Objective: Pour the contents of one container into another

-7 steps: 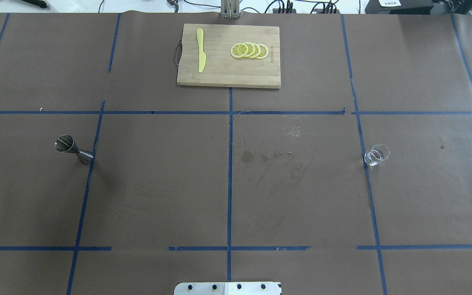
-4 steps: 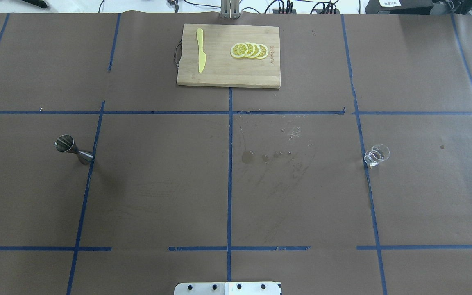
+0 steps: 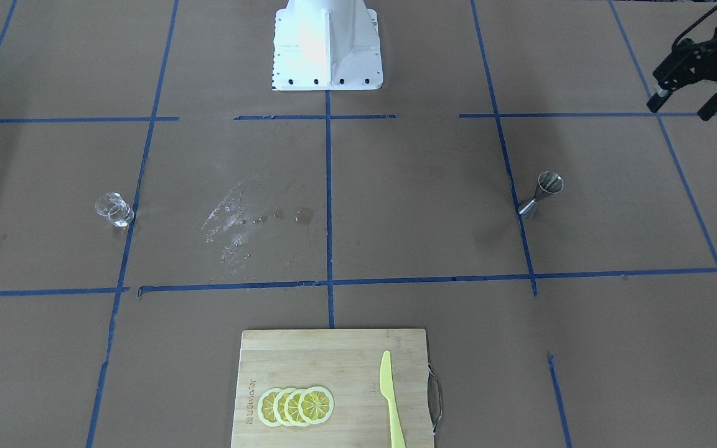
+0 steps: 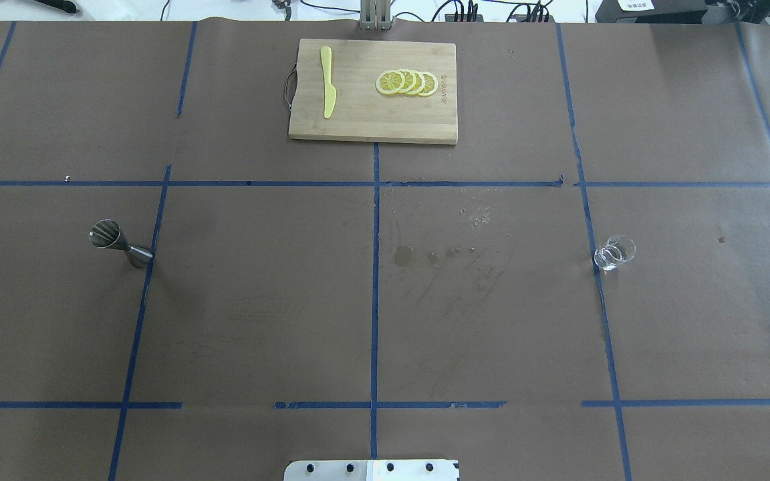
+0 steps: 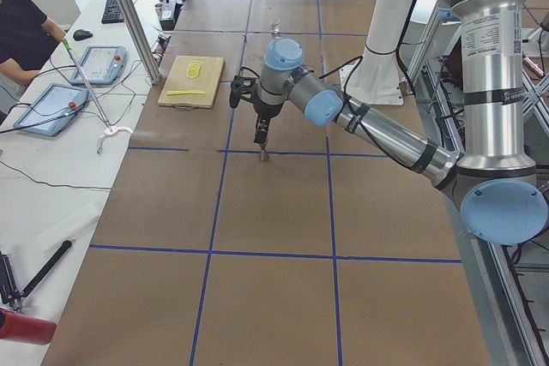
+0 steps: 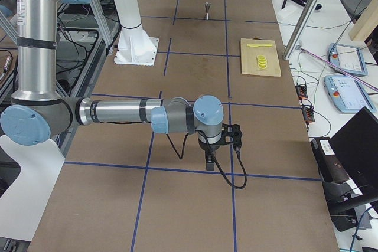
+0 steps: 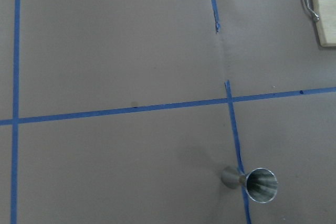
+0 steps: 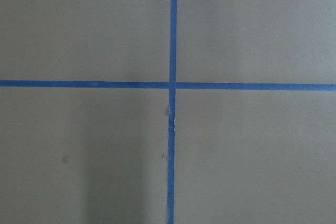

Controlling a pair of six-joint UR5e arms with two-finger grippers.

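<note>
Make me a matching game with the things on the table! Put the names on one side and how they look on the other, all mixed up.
Things:
1. glass cup
2. jigger
3. knife
4. lemon slices

Looks:
A. shiny silver metal
B. round, overlapping in a row
C. see-through
D. long, thin, pale yellow

Pairs: 1-C, 2-A, 3-D, 4-B.

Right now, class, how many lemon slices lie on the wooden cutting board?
4. The lemon slices overlap in one row on the cutting board, beside the yellow knife; none elsewhere. Another could hide beneath.
</note>
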